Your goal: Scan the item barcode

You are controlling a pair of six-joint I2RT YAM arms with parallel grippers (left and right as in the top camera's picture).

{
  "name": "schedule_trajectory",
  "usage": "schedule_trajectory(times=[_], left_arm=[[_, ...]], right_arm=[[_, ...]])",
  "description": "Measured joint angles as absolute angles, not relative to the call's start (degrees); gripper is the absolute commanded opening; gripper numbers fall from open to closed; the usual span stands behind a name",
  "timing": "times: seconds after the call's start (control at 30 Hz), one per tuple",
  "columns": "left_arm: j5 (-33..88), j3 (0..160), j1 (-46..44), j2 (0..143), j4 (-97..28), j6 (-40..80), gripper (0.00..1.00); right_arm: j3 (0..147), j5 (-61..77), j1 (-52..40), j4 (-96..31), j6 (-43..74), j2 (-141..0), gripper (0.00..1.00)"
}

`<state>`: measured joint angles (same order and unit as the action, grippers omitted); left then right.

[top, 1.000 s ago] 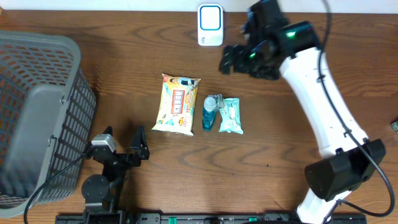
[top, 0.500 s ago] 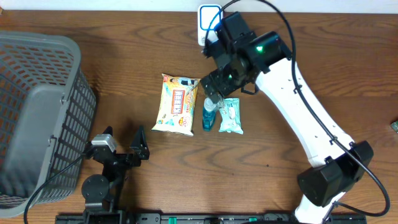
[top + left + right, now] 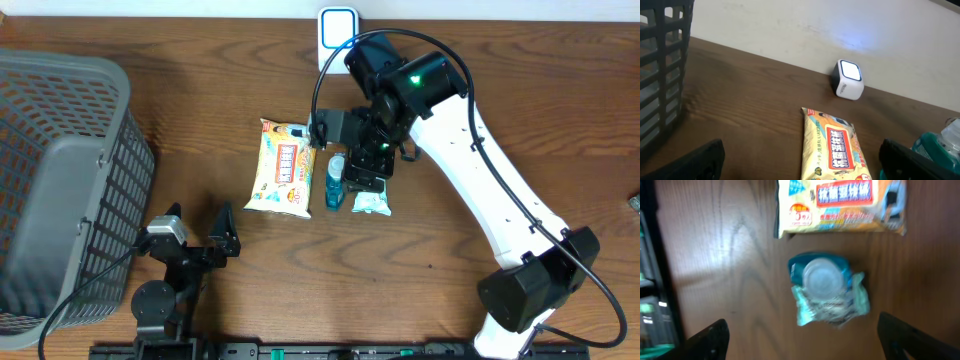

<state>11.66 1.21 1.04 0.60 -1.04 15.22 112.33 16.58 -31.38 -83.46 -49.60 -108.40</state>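
Three items lie mid-table: a yellow wipes packet point(image 3: 285, 168) point(image 3: 840, 205) point(image 3: 835, 145), a small blue bottle with a clear cap point(image 3: 334, 186) point(image 3: 822, 277) and a teal packet point(image 3: 373, 198) point(image 3: 840, 305) touching the bottle. The white scanner with a blue lit face point(image 3: 339, 32) point(image 3: 847, 80) stands at the far edge. My right gripper point(image 3: 347, 155) point(image 3: 812, 345) hovers open above the bottle and teal packet, nothing between its fingers. My left gripper point(image 3: 195, 245) point(image 3: 802, 167) rests open near the front edge, pointing at the yellow packet.
A large grey mesh basket point(image 3: 60, 180) point(image 3: 660, 75) fills the left side of the table. The right arm's white links point(image 3: 500, 180) stretch from the front right across to the items. A pale wall runs behind the scanner.
The right arm has swung from beside the scanner, left and toward the front, and now hangs over the bottle and teal packet. The left arm has not moved.
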Motion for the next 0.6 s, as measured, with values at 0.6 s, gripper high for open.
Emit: schedule_trajectory(times=[0.6], left_arm=[[11.7,1.2,1.0,0.6,-1.0,15.2,0.98]], right_arm=[[112.3,16.5,-31.1,-80.1,-75.9,-114.2,0.98]])
